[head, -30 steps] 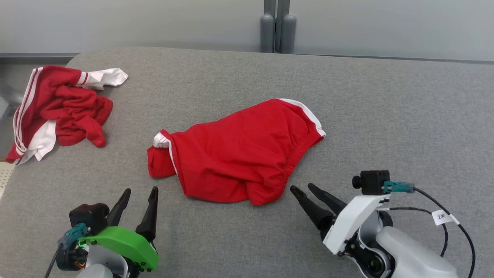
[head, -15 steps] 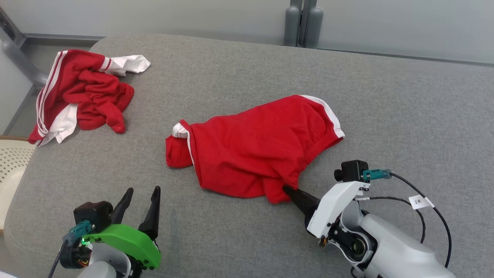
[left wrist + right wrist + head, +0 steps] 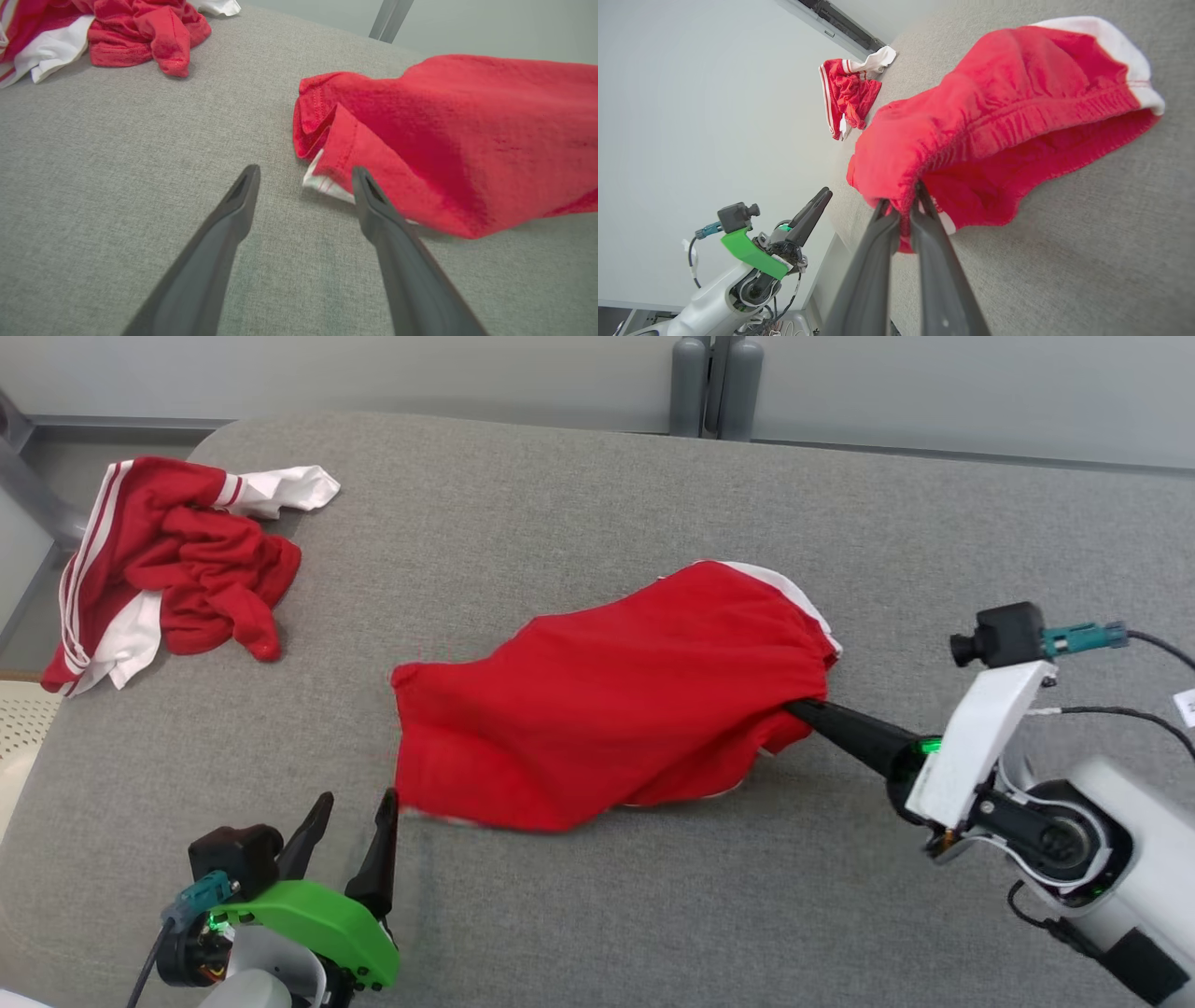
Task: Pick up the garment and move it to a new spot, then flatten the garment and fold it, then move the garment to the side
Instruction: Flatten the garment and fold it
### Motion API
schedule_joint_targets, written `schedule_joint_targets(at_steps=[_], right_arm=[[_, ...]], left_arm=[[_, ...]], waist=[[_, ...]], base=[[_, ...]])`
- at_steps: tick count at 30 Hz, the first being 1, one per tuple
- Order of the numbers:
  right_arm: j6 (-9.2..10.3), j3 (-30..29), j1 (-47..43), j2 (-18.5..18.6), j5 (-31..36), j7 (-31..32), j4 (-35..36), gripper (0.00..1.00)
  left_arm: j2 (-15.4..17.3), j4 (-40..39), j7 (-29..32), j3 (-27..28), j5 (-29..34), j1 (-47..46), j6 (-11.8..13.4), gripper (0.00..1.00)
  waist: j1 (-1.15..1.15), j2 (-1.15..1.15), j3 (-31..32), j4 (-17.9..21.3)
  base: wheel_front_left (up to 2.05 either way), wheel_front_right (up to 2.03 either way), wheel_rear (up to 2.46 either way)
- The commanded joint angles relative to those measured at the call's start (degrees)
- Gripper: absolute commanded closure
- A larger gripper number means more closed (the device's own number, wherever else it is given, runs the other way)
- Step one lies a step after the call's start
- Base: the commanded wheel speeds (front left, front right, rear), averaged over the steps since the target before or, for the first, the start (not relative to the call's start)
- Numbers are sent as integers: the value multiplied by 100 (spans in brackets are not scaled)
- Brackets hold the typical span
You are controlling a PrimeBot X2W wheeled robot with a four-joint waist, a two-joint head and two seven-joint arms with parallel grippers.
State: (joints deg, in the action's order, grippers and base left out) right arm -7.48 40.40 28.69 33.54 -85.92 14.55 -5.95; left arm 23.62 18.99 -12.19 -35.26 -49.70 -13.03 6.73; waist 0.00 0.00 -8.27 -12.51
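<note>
I am clamping my right jaws on the shorts (image 3: 607,709), pinching the gathered waistband (in the right wrist view the two dark fingers (image 3: 878,242) are pressing together with red cloth squeezed between them). The shorts are hanging from that grip over the grey counter (image 3: 560,915). Their waistband end is standing raised and gaping like a pouch, with white trim (image 3: 1125,51) showing along the rim. Their other end is sagging down to the counter, and a small white scrap (image 3: 322,184) is peeking out from under the hem there.

My left jaws are standing wide apart and holding nothing. They are hovering low over the counter just beside the near left corner of the shorts. In the left wrist view the tip of one finger (image 3: 373,205) is overlapping the red hem (whether it is touching the cloth I cannot tell).

A crumpled red-and-white pile (image 3: 168,569) is lying well apart from the shorts, off to their far left, near the counter's rounded corner. Straight beyond the shorts, past the counter's far edge, two grey posts (image 3: 707,387) are standing against a pale wall.
</note>
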Motion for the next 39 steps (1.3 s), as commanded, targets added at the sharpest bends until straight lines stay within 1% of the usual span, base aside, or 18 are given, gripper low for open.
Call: schedule_joint_targets(at_steps=[1,3,6,8,10,13,16,17,18,19,20,22,24,28,31,33,36,39], right_arm=[[-2,-61,-82,131,-248,215,93,100],[-2,-178,-13,336,-559,518,60,100],[-2,-150,268,479,-712,905,-437,100],[-1,-17,511,385,-741,1215,-988,100],[-2,158,812,290,-630,1509,-1656,100],[-2,441,1256,13,-508,1961,-2667,100],[-2,648,1546,-257,-352,2218,-3327,100],[-2,697,1622,-346,-314,2249,-3490,74],[-2,724,1661,-419,-291,2251,-3558,52],[-1,745,1694,-504,-265,2201,-3556,22],[-2,730,1686,-532,-274,2144,-3543,0],[-1,715,1598,-521,-237,2025,-3428,0],[-1,651,1477,-468,-200,1762,-3200,0],[-1,493,1200,-240,-31,1039,-2576,0],[-2,267,876,-48,108,214,-2010,0],[-1,127,632,87,316,-453,-1730,0],[-1,-74,161,156,598,-1427,-1527,0],[-1,-148,-268,110,823,-2070,-1543,0]], left_arm=[[-30,25,-17,-10,16,-109,-24,0],[-53,41,-10,-34,22,-142,-56,0],[-96,84,-2,-72,39,-208,-95,0],[-130,117,2,-92,57,-275,-127,0],[-167,165,3,-118,59,-325,-163,0],[-216,264,2,-161,79,-394,-218,0],[-227,341,-15,-174,71,-416,-241,0],[-233,377,-21,-182,66,-406,-250,0],[-231,403,-22,-183,57,-394,-252,0],[-218,435,-23,-176,43,-375,-249,0],[-210,442,-27,-178,42,-361,-244,0],[-189,450,-34,-172,30,-319,-242,0],[-149,446,-56,-163,43,-273,-219,0],[-78,382,-102,-88,16,-165,-163,0],[-21,295,-126,-41,-3,-60,-104,0],[1,238,-143,1,-10,14,-56,0],[26,141,-167,31,-24,114,-2,0],[43,45,-176,45,-31,181,31,0]], waist=[[0,0,-46,2],[0,0,-105,-11],[0,0,-187,-54],[0,0,-241,-101],[0,0,-287,-151],[0,0,-309,-223],[0,0,-269,-233],[0,0,-233,-228],[0,0,-203,-216],[0,0,-155,-187],[0,0,-122,-161],[0,0,-32,-92],[0,0,65,-5],[0,0,270,198],[0,0,411,338],[0,0,478,429],[0,0,531,510],[0,0,519,537]], base=[[0,0,0],[0,0,0],[0,0,0],[0,0,0],[0,0,0],[0,0,0],[0,0,0],[0,0,0],[0,0,0],[0,0,0],[0,0,0],[0,0,0],[0,0,0],[0,0,0],[0,0,0],[0,0,0],[0,0,0],[0,0,0]])
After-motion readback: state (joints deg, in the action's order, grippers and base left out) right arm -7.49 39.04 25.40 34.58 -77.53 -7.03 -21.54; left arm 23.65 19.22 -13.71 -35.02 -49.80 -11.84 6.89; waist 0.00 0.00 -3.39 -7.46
